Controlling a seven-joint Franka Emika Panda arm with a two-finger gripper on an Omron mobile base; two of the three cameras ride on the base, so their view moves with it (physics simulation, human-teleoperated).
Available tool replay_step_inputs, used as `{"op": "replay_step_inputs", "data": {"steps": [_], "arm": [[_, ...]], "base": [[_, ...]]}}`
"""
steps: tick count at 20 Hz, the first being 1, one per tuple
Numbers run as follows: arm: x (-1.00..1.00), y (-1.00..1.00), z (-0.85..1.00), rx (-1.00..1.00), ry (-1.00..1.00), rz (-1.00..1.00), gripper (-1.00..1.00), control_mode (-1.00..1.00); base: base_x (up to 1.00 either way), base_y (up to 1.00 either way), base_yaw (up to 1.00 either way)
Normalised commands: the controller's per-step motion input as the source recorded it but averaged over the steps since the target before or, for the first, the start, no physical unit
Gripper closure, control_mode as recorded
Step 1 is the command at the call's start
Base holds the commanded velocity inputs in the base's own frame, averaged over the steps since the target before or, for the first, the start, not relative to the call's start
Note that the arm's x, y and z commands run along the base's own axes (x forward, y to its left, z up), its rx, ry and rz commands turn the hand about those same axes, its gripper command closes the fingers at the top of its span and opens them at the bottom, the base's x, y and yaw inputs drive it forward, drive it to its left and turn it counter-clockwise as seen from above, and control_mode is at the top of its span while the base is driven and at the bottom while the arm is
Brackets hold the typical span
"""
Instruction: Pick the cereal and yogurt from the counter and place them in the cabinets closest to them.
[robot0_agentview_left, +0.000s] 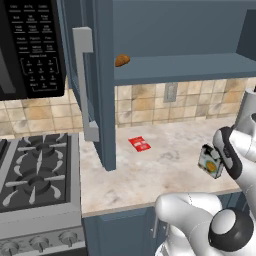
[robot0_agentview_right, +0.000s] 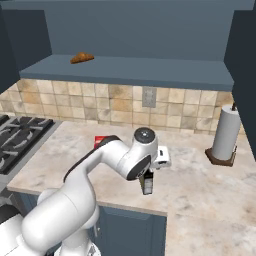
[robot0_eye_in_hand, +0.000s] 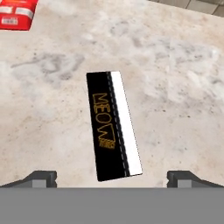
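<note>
While the claw (robot0_eye_in_hand: 112, 177) hangs over the cereal box (robot0_eye_in_hand: 113, 126) with fingers spread wide apart, the box stands upright on the beige tabletop (robot0_agentview_left: 150, 172), near a red packet (robot0_agentview_left: 139, 144).

A small flat red packet (robot0_agentview_left: 139, 144) lies on the beige worktop near the tiled wall. To its left are a gas stove (robot0_agentview_left: 37, 175) and a black microwave (robot0_agentview_left: 31, 47) above it. A brown pastry (robot0_agentview_right: 81, 58) rests on the blue shelf. A paper towel roll (robot0_agentview_right: 224, 134) stands upright at the right.
</note>
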Motion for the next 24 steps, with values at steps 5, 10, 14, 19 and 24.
{"op": "replay_step_inputs", "data": {"steps": [5, 10, 14, 19, 24], "arm": [[0.0, 0.0, -0.02, 0.0, 0.0, 0.0, -1.0, -1.0], [0.02, 0.0, -0.03, 0.0, 0.0, 0.0, -1.0, -1.0], [0.06, 0.01, -0.16, 0.0, 0.04, 0.0, -1.0, -1.0], [0.08, 0.02, -0.27, 0.0, 0.07, 0.0, -1.0, -1.0], [0.12, 0.0, -0.27, 0.0, 0.07, 0.0, -1.0, -1.0]], "base": [[0.0, 0.0, 0.0], [0.0, 0.0, 0.0], [0.0, 0.0, 0.0], [0.0, 0.0, 0.0], [0.0, 0.0, 0.0]]}}
